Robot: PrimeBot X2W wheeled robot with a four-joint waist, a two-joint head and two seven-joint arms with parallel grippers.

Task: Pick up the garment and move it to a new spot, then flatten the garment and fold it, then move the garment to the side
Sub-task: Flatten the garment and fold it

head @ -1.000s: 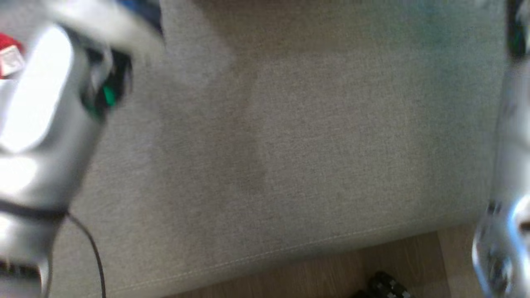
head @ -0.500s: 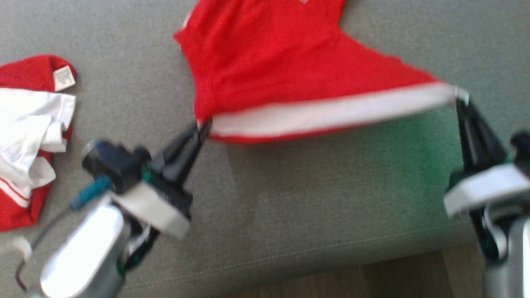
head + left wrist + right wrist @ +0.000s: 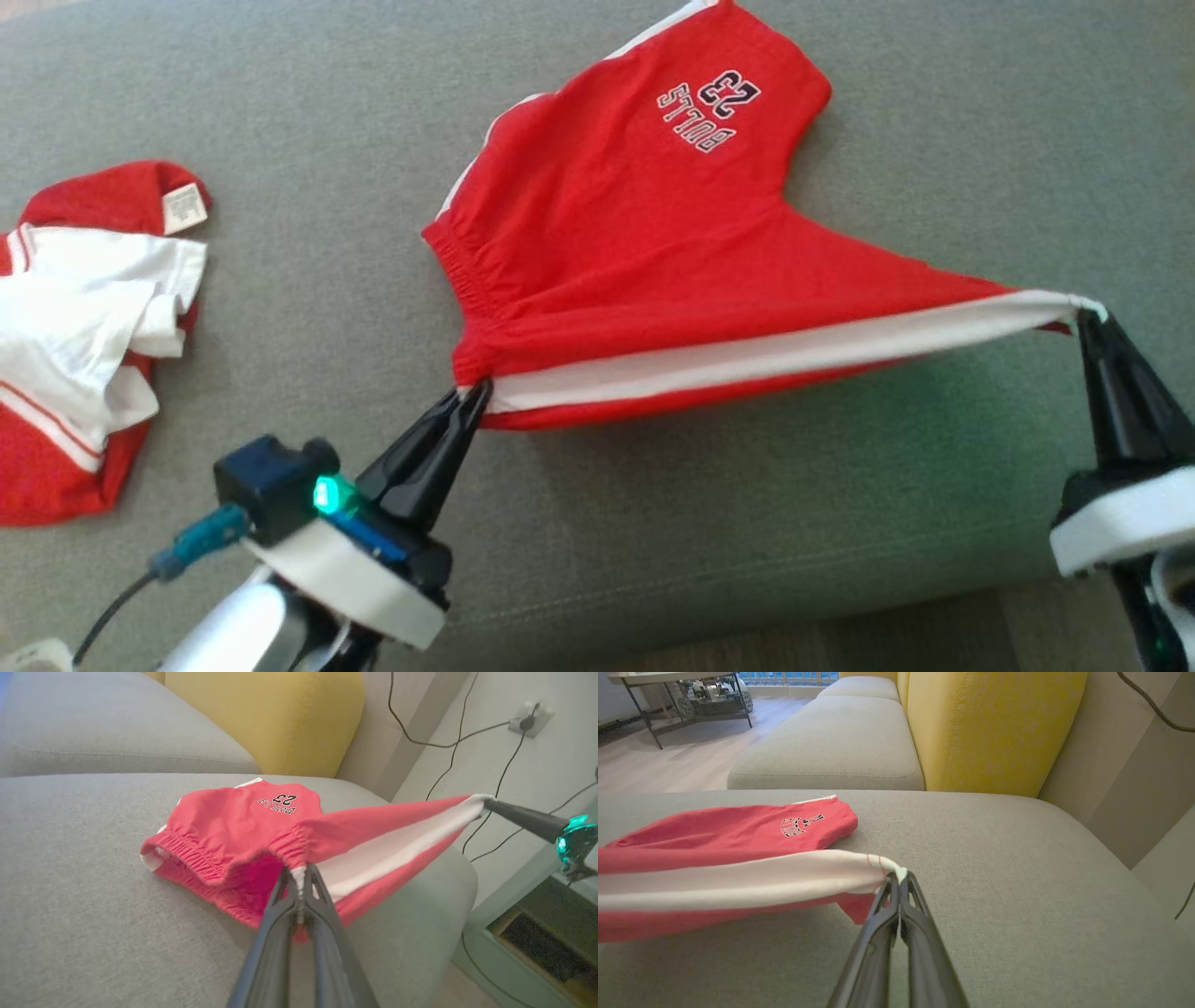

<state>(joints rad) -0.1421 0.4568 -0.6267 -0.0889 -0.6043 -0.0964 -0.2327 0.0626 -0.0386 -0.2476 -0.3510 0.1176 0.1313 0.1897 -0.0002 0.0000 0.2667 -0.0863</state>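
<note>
The garment (image 3: 644, 233) is a pair of red shorts with a white side stripe and a "23" print, stretched across the grey sofa seat (image 3: 728, 523). My left gripper (image 3: 474, 392) is shut on its waistband corner (image 3: 299, 873). My right gripper (image 3: 1088, 315) is shut on the white-striped leg hem (image 3: 896, 873). The near edge hangs taut between the two grippers, slightly above the cushion, while the far leg with the print (image 3: 803, 823) lies on the seat.
A second red and white garment (image 3: 84, 327) lies crumpled at the seat's left. A yellow back cushion (image 3: 990, 728) stands behind. The sofa's front edge and wooden floor (image 3: 1008, 625) are near. Cables (image 3: 467, 742) hang on the wall to the right.
The head camera has swung from blurred bare cushion to the shorts. Since half a second ago the shorts sit lower in the picture, still held by both grippers, with the print showing.
</note>
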